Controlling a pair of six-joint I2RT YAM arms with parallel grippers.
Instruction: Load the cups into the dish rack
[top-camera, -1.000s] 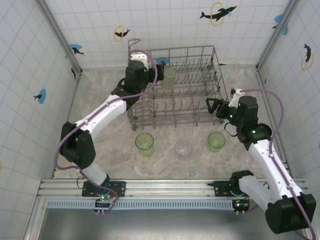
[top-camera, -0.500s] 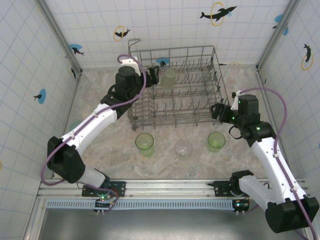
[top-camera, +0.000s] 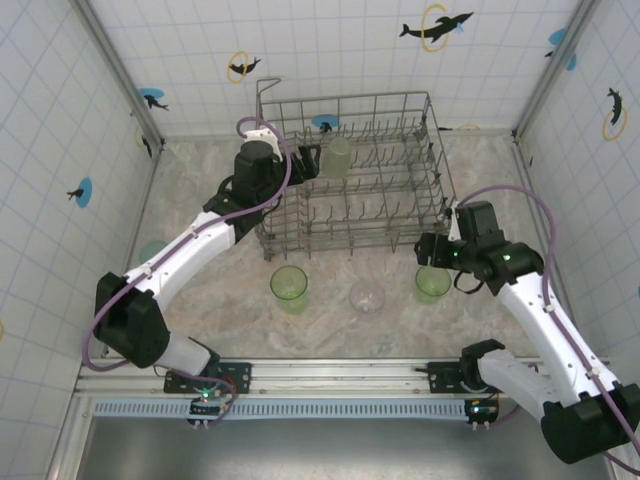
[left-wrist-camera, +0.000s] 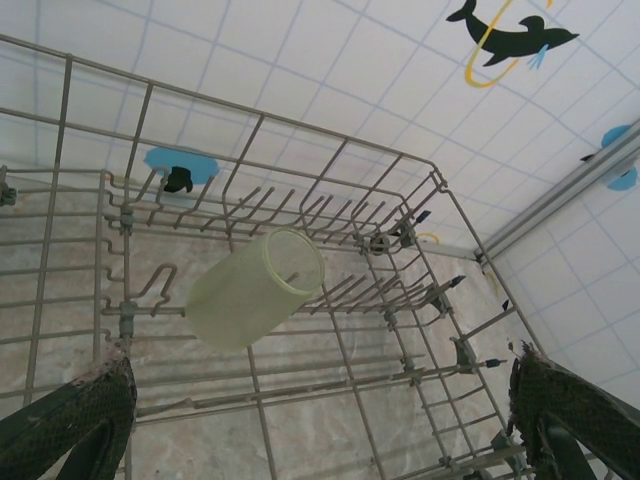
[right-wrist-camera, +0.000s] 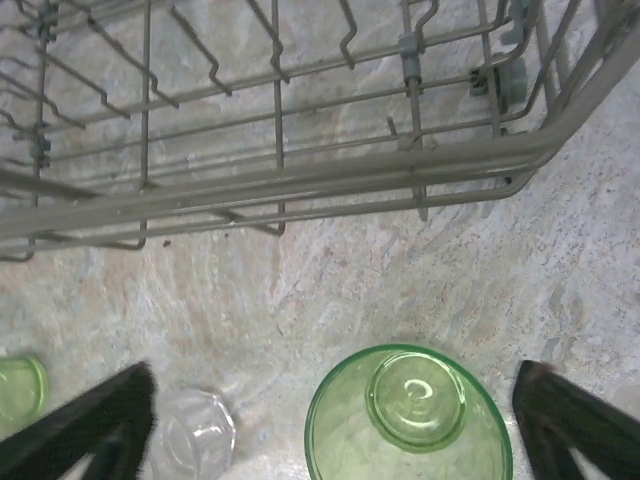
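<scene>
Locate the grey metal wire dish rack (top-camera: 350, 175) at the far centre of the bench (top-camera: 210, 290). One pale green translucent tumbler (left-wrist-camera: 255, 288) stands upside down, leaning, over the tines in the rack's far-left section.

Three cups stand upright in a row on the bench, just in front of the rack:
- a left-hand green translucent tumbler (top-camera: 289, 285)
- a clear colourless tumbler (top-camera: 367, 296)
- a right-hand green translucent tumbler (right-wrist-camera: 410, 415)

Check the right end effector (right-wrist-camera: 335, 375). Its fingers are spread and hang directly above the right-hand green translucent tumbler, one on each side, with a gap on both sides. The rack's near lower rail runs just beyond that tumbler, and the clear colourless tumbler stands to its left.

Check the left end effector (left-wrist-camera: 320, 370). Its fingers are spread wide and grip nothing. It sits at the rack's left wall, facing the pale green translucent tumbler.

Compare with the previous second:
- The right arm has swung from beside the rack's right wall to above the right-hand tumbler.
- The left arm has barely moved.
- All four cups are where they were.

The bench top is beige marbled stone. White tiled walls (top-camera: 60, 120) carry dolphin stickers (top-camera: 435, 25). An aluminium rail (top-camera: 330, 375) runs along the near edge.
</scene>
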